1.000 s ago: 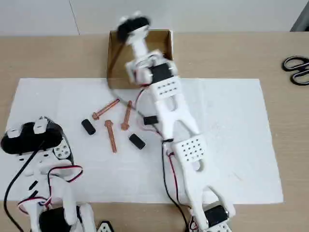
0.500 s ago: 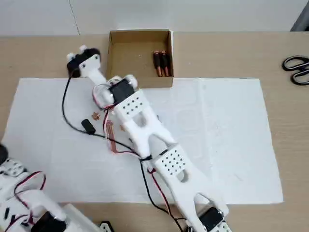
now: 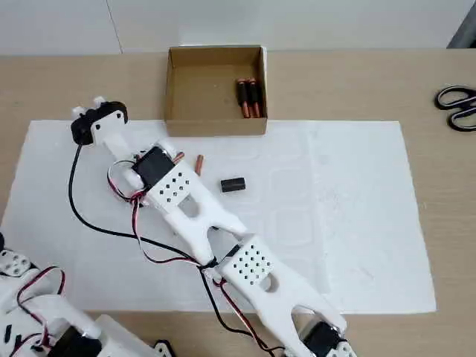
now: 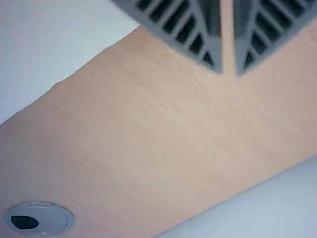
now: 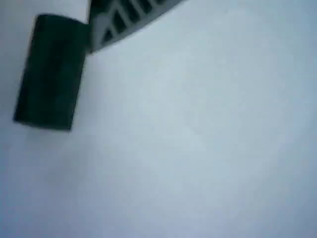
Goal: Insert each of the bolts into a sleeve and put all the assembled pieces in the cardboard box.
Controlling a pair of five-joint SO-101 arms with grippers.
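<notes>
We judge the next pairing is in hand: two assembled pieces (image 3: 249,98) lie in the cardboard box (image 3: 193,89) at 12 o'clock. The right arm (image 3: 186,204) stretches toward 10 o'clock over copper bolts (image 3: 198,163); its jaws' state we cannot tell. A stubby black sleeve (image 3: 233,184) lies at the box's 6 o'clock. Next calls for gripping a sleeve. Left jaws sit together, seemingly empty.

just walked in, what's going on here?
Bolt-and-sleeve assembly, partway. Two assembled pieces lie in the cardboard box. The right gripper is over the white sheet's far-left corner, beside a black sleeve. Another sleeve lies loose mid-sheet, and two bolts poke out from under that arm. The left arm sits at the near table edge.
</notes>
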